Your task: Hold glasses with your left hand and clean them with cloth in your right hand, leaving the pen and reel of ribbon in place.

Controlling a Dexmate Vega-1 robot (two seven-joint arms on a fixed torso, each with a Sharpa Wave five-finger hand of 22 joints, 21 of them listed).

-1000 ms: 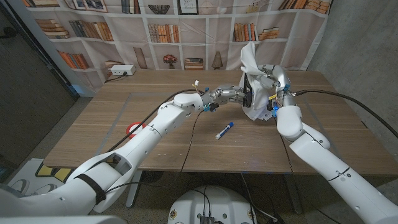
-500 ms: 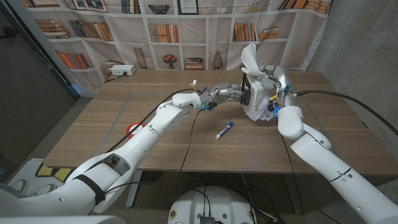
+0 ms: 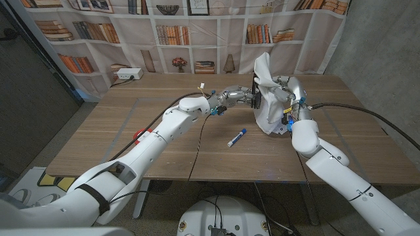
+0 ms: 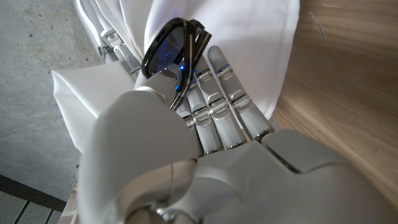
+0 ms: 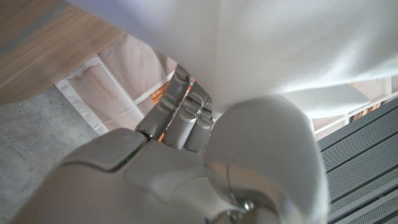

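From the head view, the left arm reaches far across the wooden table (image 3: 98,131) toward its far right part, and the left hand (image 3: 244,97) holds the dark glasses (image 3: 256,98) up above the surface. The right arm bends up from the near right corner, and the right hand (image 3: 283,93) grips a white cloth (image 3: 266,85) that is pressed against the glasses and hangs down to just above the tabletop. A blue and white pen (image 3: 237,137) lies on the table nearer the robot, below the two hands and apart from them. A red reel of ribbon (image 3: 139,136) peeks out beside the left forearm, well apart from the pen. Bare wood lies between the pen and the near edge.

In the left wrist view, the left hand (image 4: 205,118) has its fingers (image 4: 227,93) stretched up behind the glasses (image 4: 174,46) with the thumb closing over the frame, the cloth (image 4: 242,37) behind them.

In the right wrist view, the right hand (image 5: 186,155) has its fingers (image 5: 180,112) curled into the cloth (image 5: 280,50), which drapes over them.
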